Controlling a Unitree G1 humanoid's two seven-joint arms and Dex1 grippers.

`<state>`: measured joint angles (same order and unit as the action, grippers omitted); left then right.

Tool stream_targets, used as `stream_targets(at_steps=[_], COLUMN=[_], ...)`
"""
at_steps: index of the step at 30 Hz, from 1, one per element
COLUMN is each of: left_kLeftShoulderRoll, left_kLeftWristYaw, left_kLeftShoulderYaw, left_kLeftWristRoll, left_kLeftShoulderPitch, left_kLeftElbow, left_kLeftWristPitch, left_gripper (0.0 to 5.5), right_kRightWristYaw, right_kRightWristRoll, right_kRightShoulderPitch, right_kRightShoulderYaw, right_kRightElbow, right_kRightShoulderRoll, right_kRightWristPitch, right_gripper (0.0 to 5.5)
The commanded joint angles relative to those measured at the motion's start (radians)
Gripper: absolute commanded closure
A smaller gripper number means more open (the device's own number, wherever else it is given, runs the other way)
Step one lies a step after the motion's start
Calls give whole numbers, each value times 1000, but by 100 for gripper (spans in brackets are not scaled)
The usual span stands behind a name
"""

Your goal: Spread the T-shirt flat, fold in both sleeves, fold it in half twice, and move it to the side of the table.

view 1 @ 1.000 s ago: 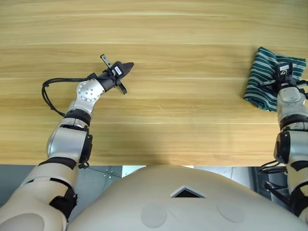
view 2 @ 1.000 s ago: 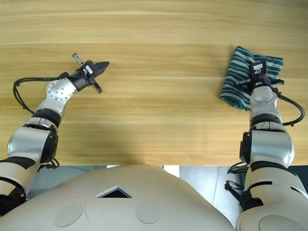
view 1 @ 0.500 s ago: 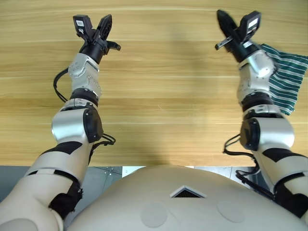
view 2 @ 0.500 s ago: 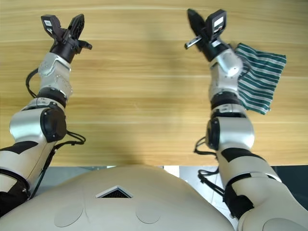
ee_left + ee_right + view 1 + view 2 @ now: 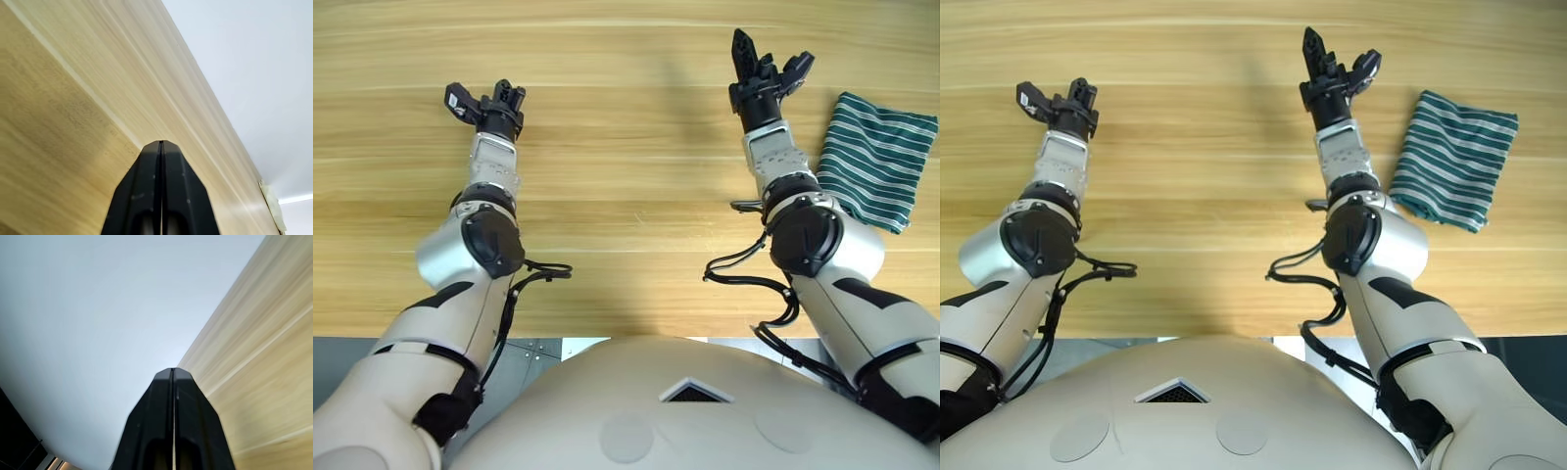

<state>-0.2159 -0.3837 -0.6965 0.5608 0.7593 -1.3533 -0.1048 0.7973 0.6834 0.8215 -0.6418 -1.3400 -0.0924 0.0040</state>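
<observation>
Remote op here, quick status. Closest to me is the front strip of the wooden table point(image 5: 636, 284), w/ both arms stretched fwd over it. A bit further in, on the right side of the table, sits the T-shirt point(image 5: 876, 162). It's green w/ white stripes, folded into a small rectangle, lying flat and slightly skewed to the wood grain. It's just right of the right arm's wrist, w/ a strip of bare wood between, and nothing is touching it.

The right gripper point(image 5: 742, 47) is further out than the shirt and off to its left, holding nothing. The left gripper point(image 5: 505, 96) is well apart from it, over the left half of the table, also holding nothing.

Head cams give me the layout and the shirt, but tbh I can't read the fingers properly from there. The wrist cams sort that out. The left one has its fingers point(image 5: 139, 196) pressed together w/ just a thin seam between them. Same deal on the right, fingers point(image 5: 195, 421) together. Past the tips, both wrist cams catch the table's far edge and a pale wall point(image 5: 98, 308) behind it.
</observation>
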Motion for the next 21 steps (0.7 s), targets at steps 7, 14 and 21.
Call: stream_targets(at_steps=[7, 14, 21], left_kLeftShoulderRoll=[-34, -19, -6], left_kLeftWristYaw=[156, 192, 178], left_kLeftShoulderYaw=[-69, -52, -53], left_kLeftWristRoll=[3, -41, -44], left_kLeftShoulderPitch=[9, 14, 19], left_kLeftElbow=[-4, -3, -1], left_kLeftWristPitch=[18, 12, 13], left_gripper=[550, 550, 550], right_kRightWristYaw=[-175, -296, -310], right_kRightWristRoll=[-59, -134, -183], right_kRightShoulderPitch=[17, 16, 12], right_kRightShoulderYaw=[-36, -17, -7], right_kRightElbow=[-6, -8, -6], right_kRightShoulderRoll=[0, 9, 11], right_kRightWristPitch=[-37, -73, -89], right_gripper=[547, 547, 547])
